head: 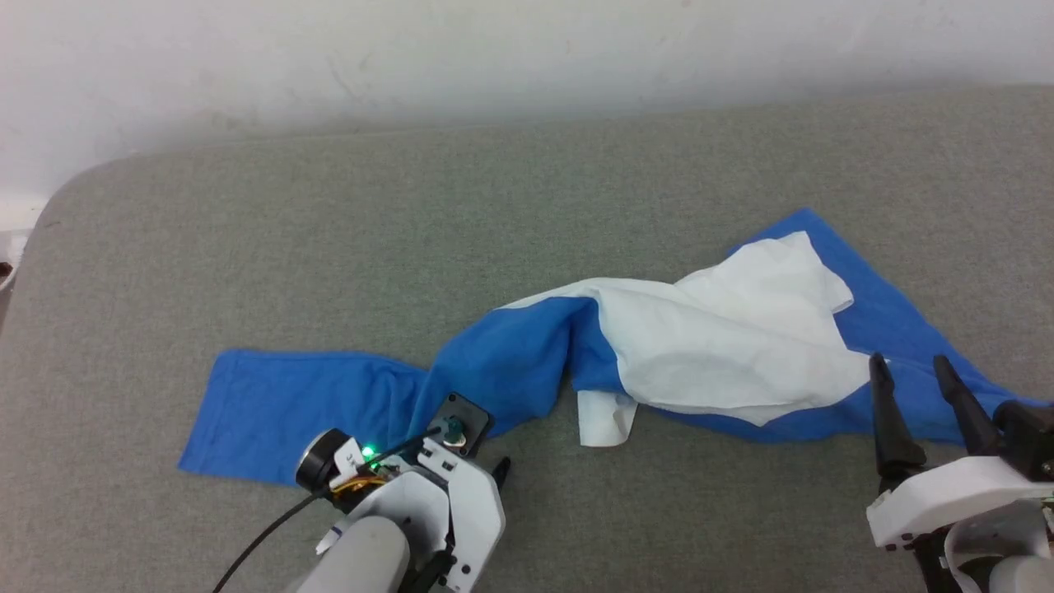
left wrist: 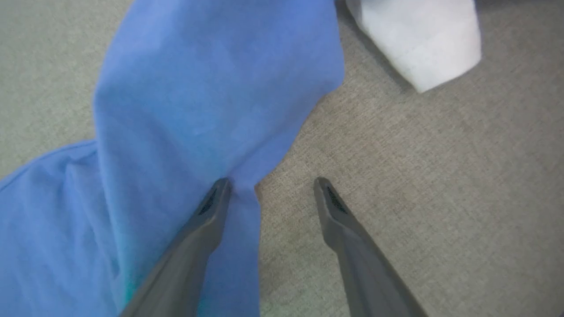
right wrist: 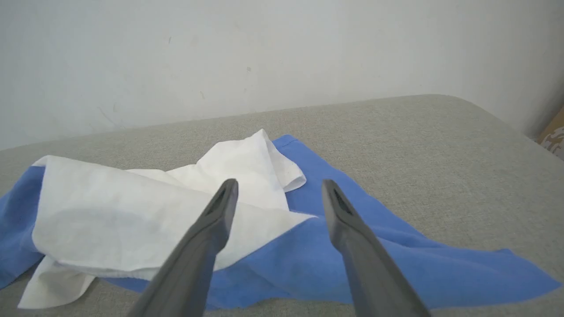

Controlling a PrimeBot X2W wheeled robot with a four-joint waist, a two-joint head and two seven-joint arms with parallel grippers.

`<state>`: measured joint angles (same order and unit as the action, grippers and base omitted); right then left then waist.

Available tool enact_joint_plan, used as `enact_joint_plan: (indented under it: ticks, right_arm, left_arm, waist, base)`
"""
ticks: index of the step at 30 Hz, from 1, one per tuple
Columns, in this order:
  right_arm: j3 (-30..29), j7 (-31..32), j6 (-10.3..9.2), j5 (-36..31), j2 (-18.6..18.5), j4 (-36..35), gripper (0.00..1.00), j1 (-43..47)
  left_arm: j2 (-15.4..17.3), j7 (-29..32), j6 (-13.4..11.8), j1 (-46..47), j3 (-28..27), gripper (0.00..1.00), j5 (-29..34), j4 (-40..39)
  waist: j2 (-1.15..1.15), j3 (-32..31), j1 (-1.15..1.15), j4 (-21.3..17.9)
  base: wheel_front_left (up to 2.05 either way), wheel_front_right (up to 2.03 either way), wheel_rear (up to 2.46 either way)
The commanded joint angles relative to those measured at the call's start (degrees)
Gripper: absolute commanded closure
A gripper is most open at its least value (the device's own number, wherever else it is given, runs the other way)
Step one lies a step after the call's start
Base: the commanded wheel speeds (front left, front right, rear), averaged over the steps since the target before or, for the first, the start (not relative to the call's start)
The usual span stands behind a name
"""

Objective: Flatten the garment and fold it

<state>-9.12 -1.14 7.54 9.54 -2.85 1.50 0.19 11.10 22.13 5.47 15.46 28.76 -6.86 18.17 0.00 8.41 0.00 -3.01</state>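
Blue and white cotton is lying rumpled across the grey-clothed desk (head: 247,247): the shirt (head: 700,346) is sprawling through the lower half of the head view, from the lower left to the right edge. Flattening is looking barely begun, by my reading. One blue sleeve (head: 288,408) is lying fairly flat at the lower left, but the middle is twisting into a ridge and the white body is bunching over the blue on the right. The spreading and every fold are therefore yet to come. Its long axis is running left to right, rising slightly toward a blue corner pointing to the upper right. The left pincer (left wrist: 271,185) is standing with its fingers apart at the twisted blue edge, one finger touching the cloth. The right pincer (head: 908,362) is hovering with its fingers apart at the shirt's lower right edge, gripping nothing.
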Motion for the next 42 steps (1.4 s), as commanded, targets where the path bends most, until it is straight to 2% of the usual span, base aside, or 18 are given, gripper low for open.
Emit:
enact_joint_plan:
  ticks: [1,3,4,5,8,9,10,12,15,22,30,38,40,42]
  right_arm:
    - [0.13,-0.39,-0.05,0.33,-0.03,0.22,0.0,-0.76]
    - [0.36,-0.66,-0.05,0.69,-0.03,0.61,0.0,-1.15]
    - [0.47,-0.75,-0.05,0.78,-0.03,0.77,0.0,-1.37]
    - [0.55,-0.82,-0.05,0.88,-0.03,0.9,0.0,-1.58]
    - [0.69,-0.99,-0.05,1.12,-0.03,1.2,0.0,-2.12]
    - [0.72,-1.02,-0.05,1.18,-0.03,1.26,0.0,-2.28]
    - [0.75,-1.04,-0.05,1.23,-0.03,1.29,0.0,-2.42]
    - [0.69,-1.06,-0.05,1.25,-0.03,1.37,0.0,-2.67]
    - [0.61,-1.03,-0.05,1.23,-0.03,1.52,0.0,-3.01]
    - [0.11,-0.58,-0.05,1.29,-0.03,1.84,0.0,-2.65]
    - [-1.35,0.46,-0.05,1.01,-0.03,1.9,0.0,-2.0]
    - [-2.92,1.82,-0.05,0.82,-0.03,1.84,0.0,-1.42]
    - [-2.47,2.38,-0.05,0.53,-0.03,1.83,0.0,-1.3]
    - [-1.16,3.01,-0.05,0.03,-0.03,1.65,0.0,-1.55]
  left_arm:
    - [0.29,0.74,0.27,0.38,0.2,0.0,-0.32,0.19]
    - [0.5,2.74,0.48,0.23,0.17,0.01,-1.34,0.17]
    - [0.59,3.06,0.51,0.31,0.04,0.11,-1.68,0.07]
    - [0.73,3.13,0.51,0.49,-0.04,0.31,-1.8,0.03]
    - [0.64,3.81,-0.06,1.0,-0.5,0.66,-2.28,0.92]
    - [0.52,4.21,-0.25,1.25,-0.61,0.85,-2.44,1.37]
    - [0.36,4.43,-0.24,1.52,-0.63,1.0,-2.7,1.73]
    - [-0.03,3.99,-0.32,2.02,-0.98,1.0,-3.34,2.08]
    - [-0.65,1.08,-1.81,2.35,-3.08,1.0,-4.8,1.59]
    - [0.24,-4.62,-8.35,-3.9,-13.91,1.0,-12.03,-5.47]
    - [5.22,-4.97,-14.39,-13.85,-24.28,1.0,-15.59,-17.3]
    - [5.04,-3.68,-17.37,-19.2,-27.22,1.0,-17.41,-23.99]
    - [4.66,-2.02,-17.2,-20.24,-26.22,0.0,-17.94,-23.84]
    - [3.77,-1.34,-16.41,-20.55,-25.09,0.0,-18.98,-23.52]
  waist:
    - [0.0,0.24,0.0,-0.09]
    - [0.0,0.61,0.0,-0.1]
    - [0.0,0.81,0.0,-0.09]
    - [0.0,1.03,0.0,-0.06]
    - [0.0,1.66,0.0,0.18]
    - [0.0,1.84,0.0,0.3]
    - [0.0,1.98,0.0,0.46]
    - [0.0,2.16,0.0,0.86]
    - [0.0,2.01,0.0,1.58]
    - [0.0,0.55,0.0,3.35]
    - [0.0,-0.57,0.0,4.92]
    - [0.0,-1.62,0.0,5.47]
    - [0.0,-1.69,0.0,5.58]
    - [0.0,-1.67,0.0,5.77]
  base:
    - [0.0,0.0,0.0]
    - [0.0,0.0,0.0]
    - [0.0,0.0,0.0]
    - [0.0,0.0,0.0]
    - [0.0,0.0,0.0]
    - [0.0,0.0,0.0]
    - [0.0,0.0,0.0]
    - [0.0,0.0,0.0]
    - [0.0,0.0,0.0]
    - [0.0,0.0,0.0]
    - [0.0,0.0,0.0]
    - [0.0,0.0,0.0]
    - [0.0,0.0,0.0]
    - [0.0,0.0,0.0]
